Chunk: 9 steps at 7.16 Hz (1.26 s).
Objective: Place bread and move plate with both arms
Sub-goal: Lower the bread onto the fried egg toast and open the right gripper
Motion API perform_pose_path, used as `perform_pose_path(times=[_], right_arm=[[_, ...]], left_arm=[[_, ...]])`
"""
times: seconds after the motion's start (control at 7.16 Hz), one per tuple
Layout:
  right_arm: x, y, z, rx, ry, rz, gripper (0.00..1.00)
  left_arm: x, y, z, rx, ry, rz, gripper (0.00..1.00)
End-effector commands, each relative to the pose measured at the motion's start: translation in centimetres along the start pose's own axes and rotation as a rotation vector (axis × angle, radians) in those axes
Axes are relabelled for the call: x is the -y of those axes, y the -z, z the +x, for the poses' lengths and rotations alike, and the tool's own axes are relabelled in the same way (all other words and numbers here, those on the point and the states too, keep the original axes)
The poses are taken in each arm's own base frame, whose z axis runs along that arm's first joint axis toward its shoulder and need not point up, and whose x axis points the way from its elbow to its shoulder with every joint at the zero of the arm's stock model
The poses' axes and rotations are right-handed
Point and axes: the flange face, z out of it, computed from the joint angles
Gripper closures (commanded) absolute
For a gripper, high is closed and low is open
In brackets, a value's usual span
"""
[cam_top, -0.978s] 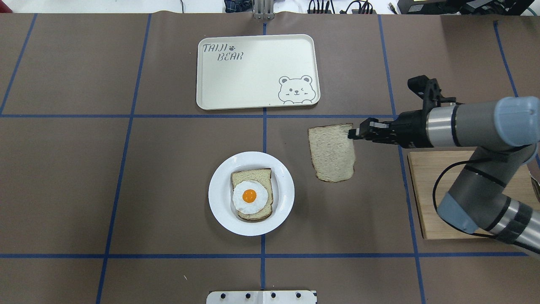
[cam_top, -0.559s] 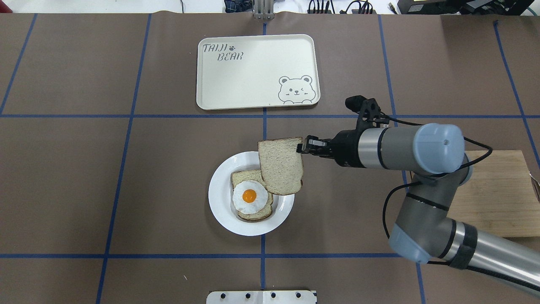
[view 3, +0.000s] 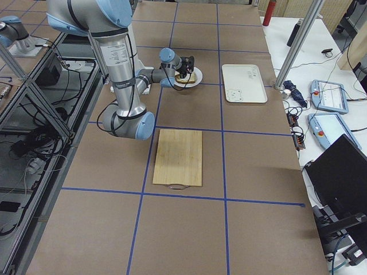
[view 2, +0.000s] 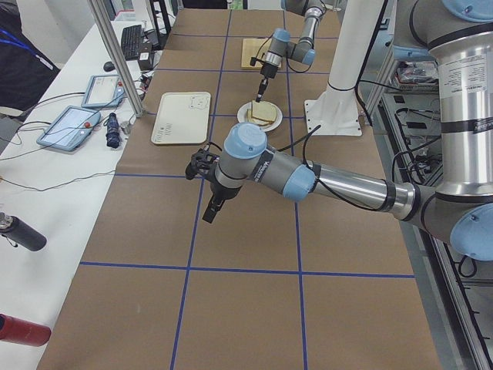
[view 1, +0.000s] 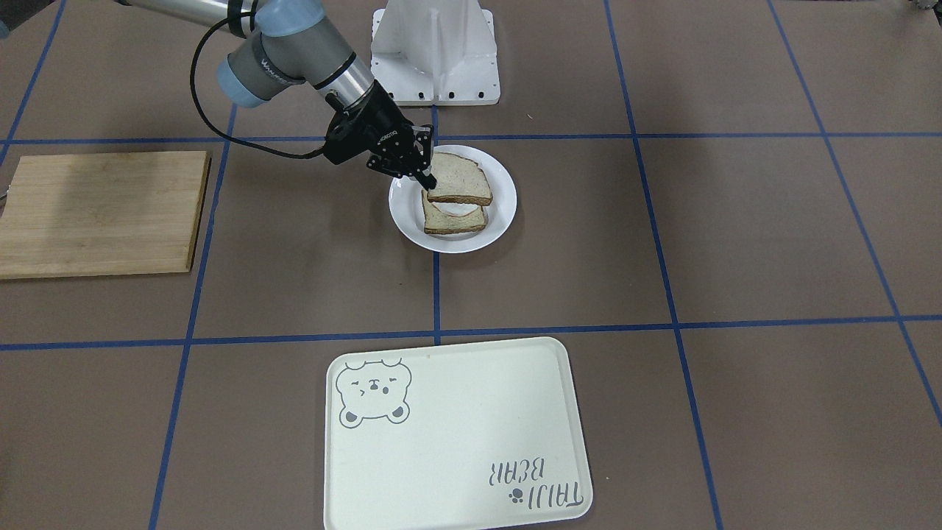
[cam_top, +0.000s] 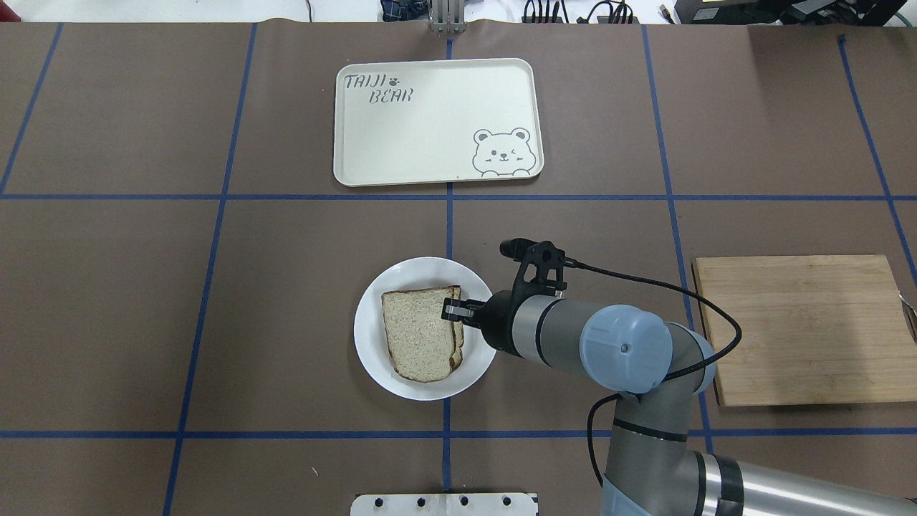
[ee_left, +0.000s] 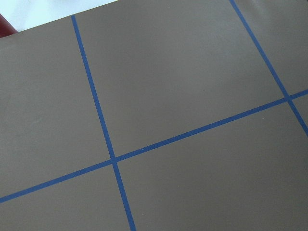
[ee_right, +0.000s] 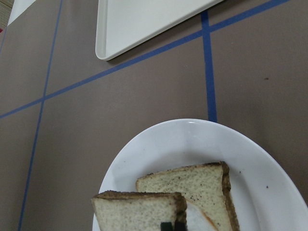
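My right gripper (cam_top: 453, 309) is shut on the right edge of the bread (cam_top: 419, 333), a plain brown-crusted slice. It holds the bread over the white plate (cam_top: 367, 326), just above the slice with the egg (cam_top: 459, 345), which it almost fully covers. In the front view the bread (view 1: 460, 184) sits slightly tilted over the lower slice (view 1: 452, 218), with the gripper (view 1: 427, 180) at its edge. The right wrist view shows one slice on the plate (ee_right: 144, 149) and the other held above it. My left gripper (view 2: 210, 212) hangs over bare table, far from the plate; I cannot tell if it is open.
A cream bear tray (cam_top: 437, 122) lies beyond the plate. A wooden board (cam_top: 802, 330) lies to the right of the right arm. The white pedestal (view 1: 434, 51) stands at the robot's side of the table.
My right gripper has carried the bread leftward from the table right of the plate to over the egg slice. The egg is now covered.
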Motion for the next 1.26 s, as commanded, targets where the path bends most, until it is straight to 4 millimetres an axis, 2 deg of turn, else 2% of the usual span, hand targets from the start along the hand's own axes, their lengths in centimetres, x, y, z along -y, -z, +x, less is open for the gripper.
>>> perform_pose_path(times=[0.0,0.28,0.42,0.56,0.7,0.84,0.98,1.12], right_arm=[[-0.9,-0.9,0.8,-0.018,0.053,0.004,1.00],[1.9,-0.4,1.3,-0.026,0.095,0.042,1.00],[2.5,-0.7,1.5,-0.037,0.095,0.050,1.00],[2.5,-1.5,1.5,-0.043,0.087,0.052,0.72],[2.5,-1.9,1.1,-0.041,0.082,0.054,0.01],[2.8,-1.8,0.8,-0.037,0.080,0.057,0.00],[4.2,-1.4,0.4,-0.033,0.076,0.070,0.00],[6.4,0.0,-0.1,-0.017,0.066,0.051,0.00]], left_arm=[[0.0,-0.1,-0.1,-0.001,0.002,-0.001,0.01],[0.0,-0.1,0.0,-0.001,0.001,0.000,0.01],[0.0,0.0,0.0,-0.001,0.000,0.001,0.01],[0.0,-0.1,-0.1,-0.001,0.002,-0.001,0.01],[-0.1,-0.1,-0.1,-0.001,0.003,-0.002,0.01],[-0.1,-0.1,-0.1,-0.001,0.005,-0.002,0.01],[-0.1,-0.1,-0.1,-0.001,0.003,-0.002,0.01],[0.0,-0.1,0.0,-0.002,0.003,-0.001,0.01]])
